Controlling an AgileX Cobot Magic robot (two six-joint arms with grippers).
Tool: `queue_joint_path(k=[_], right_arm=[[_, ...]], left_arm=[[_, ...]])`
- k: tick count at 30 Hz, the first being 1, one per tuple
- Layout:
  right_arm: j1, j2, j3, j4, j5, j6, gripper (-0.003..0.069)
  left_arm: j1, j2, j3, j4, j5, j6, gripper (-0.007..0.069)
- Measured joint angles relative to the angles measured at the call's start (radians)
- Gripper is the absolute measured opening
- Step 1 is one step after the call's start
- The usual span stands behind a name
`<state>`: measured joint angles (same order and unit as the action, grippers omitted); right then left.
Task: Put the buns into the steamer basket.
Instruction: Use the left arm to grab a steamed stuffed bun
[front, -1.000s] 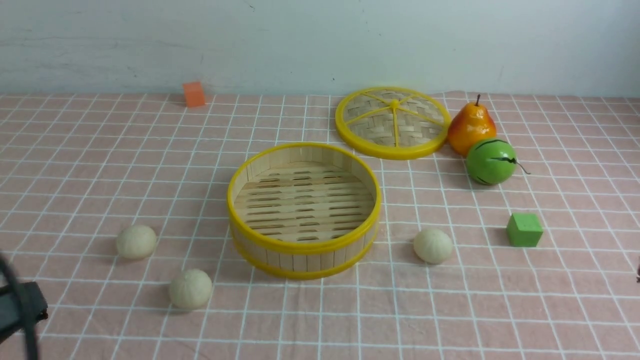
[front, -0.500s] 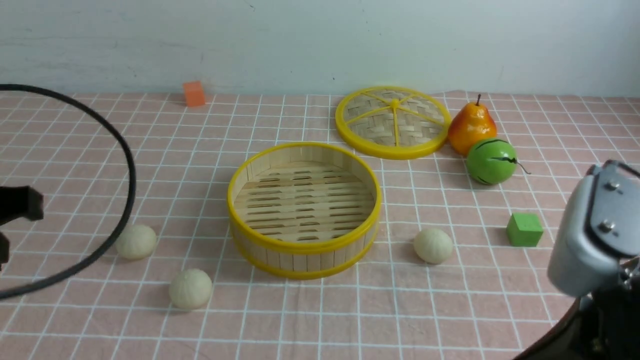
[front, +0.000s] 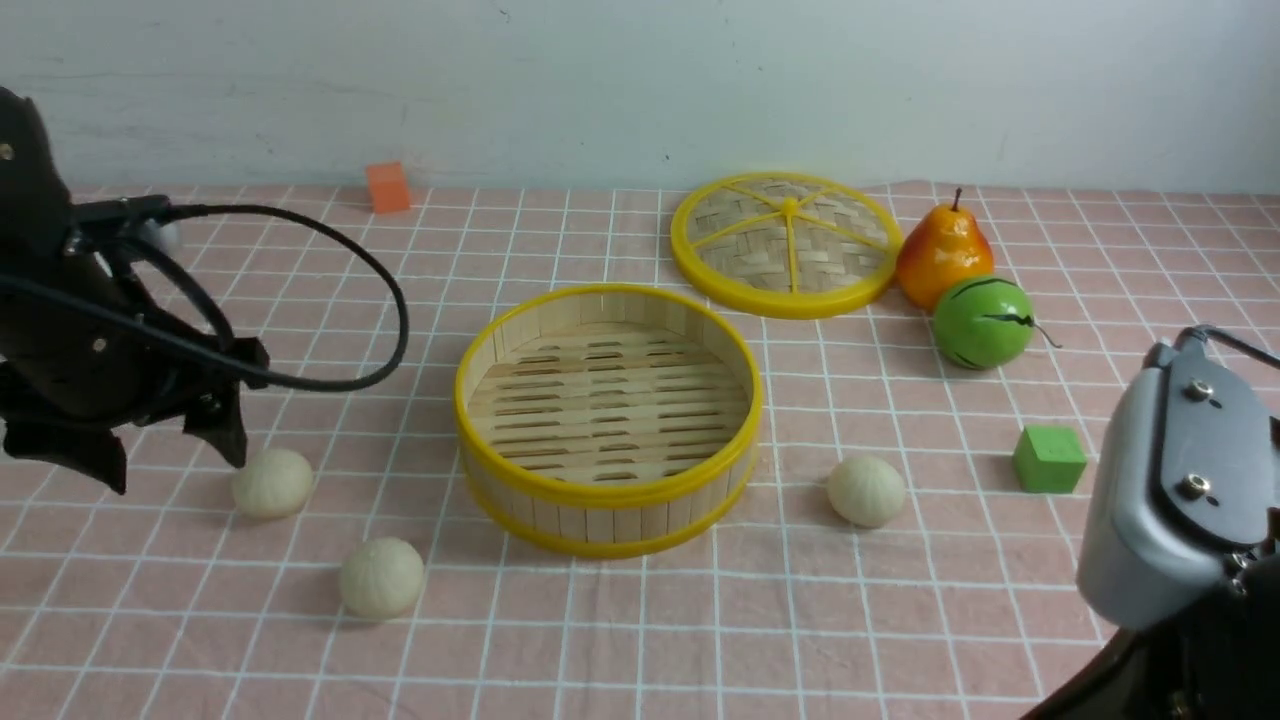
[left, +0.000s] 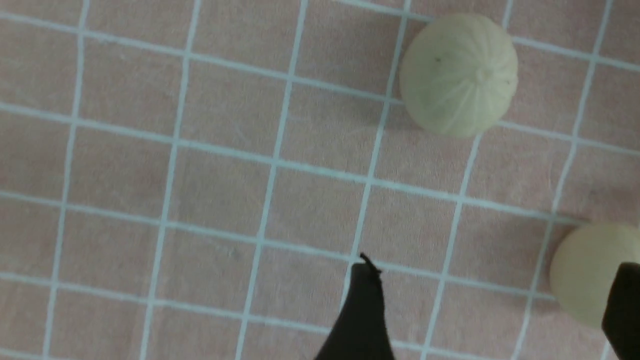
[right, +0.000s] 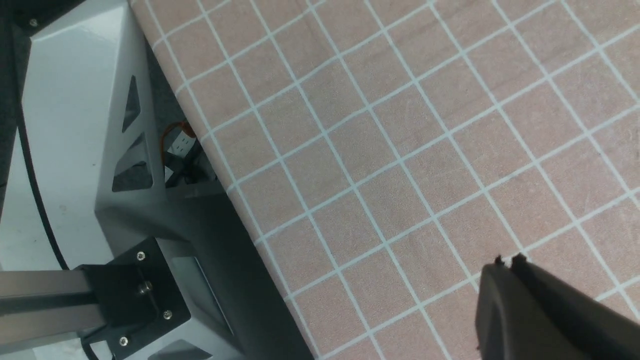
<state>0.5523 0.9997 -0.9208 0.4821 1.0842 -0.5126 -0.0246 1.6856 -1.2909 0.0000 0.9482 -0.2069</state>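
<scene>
The black left claw hangs spread and empty, likely to leave room for the small cream-white pleated dough ball just beside one fingertip; the wide round bamboo steamer basket sits farther to its right, awaiting buns.

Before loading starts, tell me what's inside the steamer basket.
Nothing sits in the steamer basket; its slatted floor shows bare between the walls. The near wall hides the floor's closest edge, and whatever lies under the basket is covered.
</scene>
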Motion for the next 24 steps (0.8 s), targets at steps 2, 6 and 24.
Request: queue_joint_path(k=[2,6,24], right_arm=[[0.0,0.0,0.0,-0.003,-0.016,0.0,0.0008],[0.0,0.002,0.002,-0.005,-0.062,0.0,0.001],[0.0,0.086,0.004,-0.006,-0.103,0.0,0.0031]], left_arm=[[0.0,0.05,-0.026,0.012,-0.018,0.0,0.0575],[0.0,0.135,-0.058,0.022,-0.062,0.0,0.054],[0.0,0.272,-0.068,0.024,-0.231,0.0,0.0442]])
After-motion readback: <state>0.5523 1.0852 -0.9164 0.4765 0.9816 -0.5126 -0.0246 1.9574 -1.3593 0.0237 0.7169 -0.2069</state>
